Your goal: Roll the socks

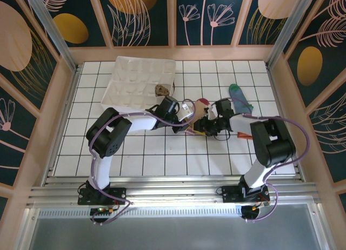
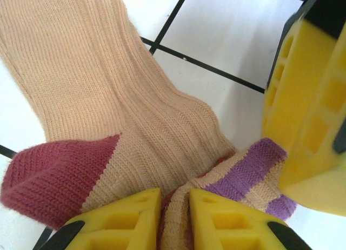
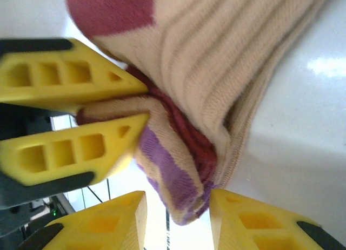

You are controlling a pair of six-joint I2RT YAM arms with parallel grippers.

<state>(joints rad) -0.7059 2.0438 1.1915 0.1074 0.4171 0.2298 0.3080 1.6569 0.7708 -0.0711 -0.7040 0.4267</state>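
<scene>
On the white tiled table (image 1: pixel 162 153), we saw the left gripper (image 2: pixel 174 212) pinch the purple-striped cuff of the ribbed beige sock (image 2: pixel 97 93) between yellow wedge fingers. The right gripper (image 3: pixel 175 220) stood spread astride that cuff. The overhead view took in, farther back, a flat blue-grey sock (image 1: pixel 241 100) and a bunched argyle sock (image 1: pixel 162 90) on a dimpled white tray (image 1: pixel 130 80).
</scene>
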